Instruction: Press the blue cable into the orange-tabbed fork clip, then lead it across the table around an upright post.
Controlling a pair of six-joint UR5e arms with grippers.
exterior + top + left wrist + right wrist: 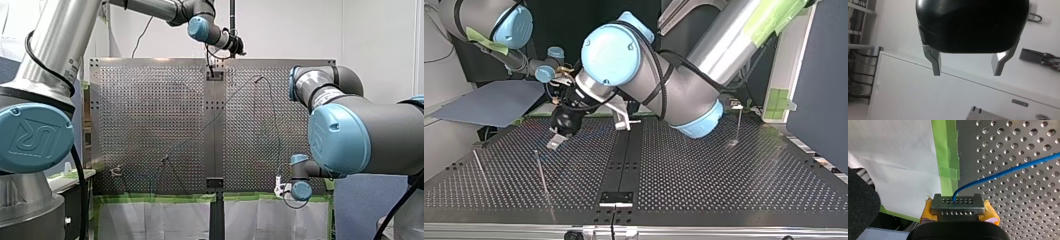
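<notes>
Blue cable (1008,171): thin, smooth, gently curved.

My left arm (60,45) and my right arm (380,130) are silver tubes with grey joints and light-blue caps (32,137); the left gripper (967,73) is black with grey metal fingers (936,63), and the right gripper (957,203) carries yellow pads (927,210).

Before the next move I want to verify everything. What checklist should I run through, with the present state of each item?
1. Grip: right claw shut on the blue cable: ok.
2. Spare arm: left claw open and empty: ok.
3. Slack: blue cable ahead of the right claw runs smooth over the table, no kink: ok.
4. Clip: blue cable pressed into the orange-tabbed clip: cannot tell; no clip shows clearly.
5. Route: upright post standing: ok.
</notes>
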